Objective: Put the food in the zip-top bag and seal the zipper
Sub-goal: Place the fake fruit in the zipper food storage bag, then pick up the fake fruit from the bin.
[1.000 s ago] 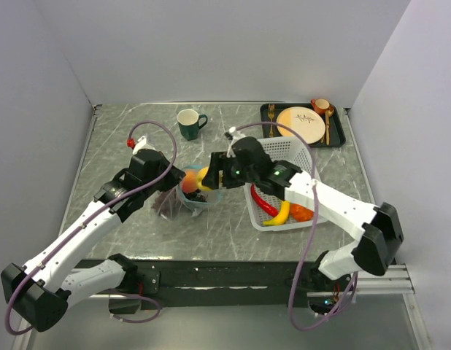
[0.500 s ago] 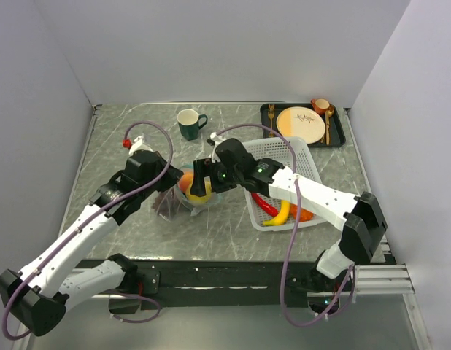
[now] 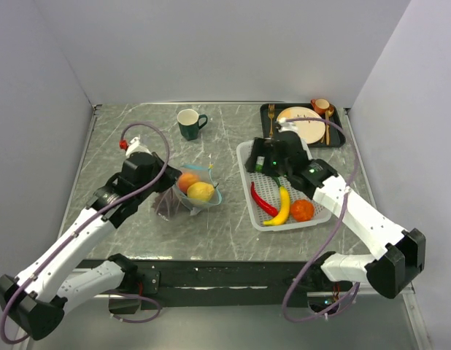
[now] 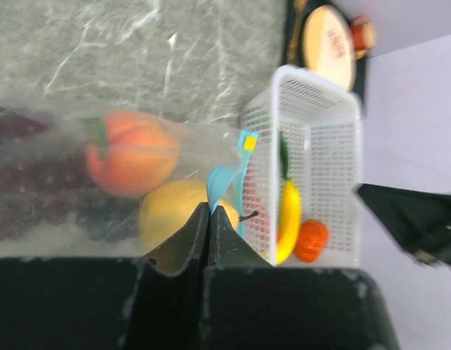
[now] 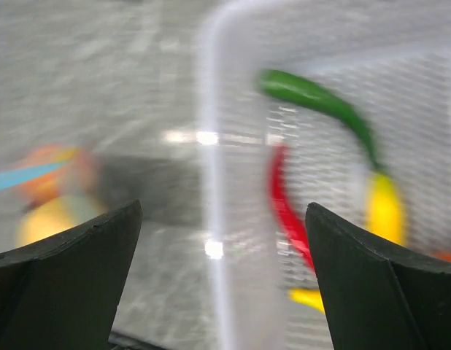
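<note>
The zip-top bag (image 3: 183, 198) lies at the table's middle with the peach (image 3: 187, 181), pear (image 3: 202, 192) and dark grapes (image 3: 167, 205) inside. My left gripper (image 4: 209, 208) is shut on the teal zipper (image 4: 224, 177) at the bag's mouth, and the peach (image 4: 130, 153) and pear (image 4: 174, 216) show through the plastic. My right gripper (image 5: 222, 210) is wide open and holds nothing. It hovers over the left rim of the white basket (image 5: 211, 146). The basket holds a red chili (image 5: 284, 204), green pepper (image 5: 320, 102), banana (image 3: 282, 207) and orange (image 3: 303, 210).
A green mug (image 3: 187, 124) stands at the back centre. A dark tray (image 3: 338, 135) with a cream plate (image 3: 301, 124), cutlery and an orange cup (image 3: 322, 106) sits at the back right. The white basket (image 3: 244, 157) lies right of the bag. Walls close in both sides.
My right gripper left the pear in the bag, opened wide and drew back to the right over the basket. The left gripper stayed shut on the bag's mouth.
</note>
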`<control>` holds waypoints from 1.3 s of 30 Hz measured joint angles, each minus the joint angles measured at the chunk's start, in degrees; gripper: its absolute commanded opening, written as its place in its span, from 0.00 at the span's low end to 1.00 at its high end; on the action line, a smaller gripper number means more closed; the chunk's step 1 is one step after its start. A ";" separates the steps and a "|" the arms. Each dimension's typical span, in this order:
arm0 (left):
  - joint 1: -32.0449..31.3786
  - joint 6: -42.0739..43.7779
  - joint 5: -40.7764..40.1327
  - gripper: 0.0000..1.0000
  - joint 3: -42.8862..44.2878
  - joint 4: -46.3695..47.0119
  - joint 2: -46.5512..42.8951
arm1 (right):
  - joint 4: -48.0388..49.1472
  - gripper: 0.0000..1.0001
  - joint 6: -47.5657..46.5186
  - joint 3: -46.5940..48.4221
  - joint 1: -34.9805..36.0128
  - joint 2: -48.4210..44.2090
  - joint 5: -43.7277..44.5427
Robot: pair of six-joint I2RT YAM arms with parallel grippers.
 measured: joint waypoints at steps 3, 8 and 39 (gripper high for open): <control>0.00 -0.68 0.00 0.01 -2.01 2.10 -4.22 | -3.41 1.00 -0.22 -2.67 -3.06 -0.31 2.99; 0.00 -1.14 -2.80 0.10 -2.38 2.27 -9.99 | -7.41 1.00 -0.22 -7.63 -3.58 0.20 4.70; 0.00 -0.13 -0.17 0.04 3.45 -1.75 6.16 | -15.32 1.00 3.91 -18.23 -16.37 -2.29 11.89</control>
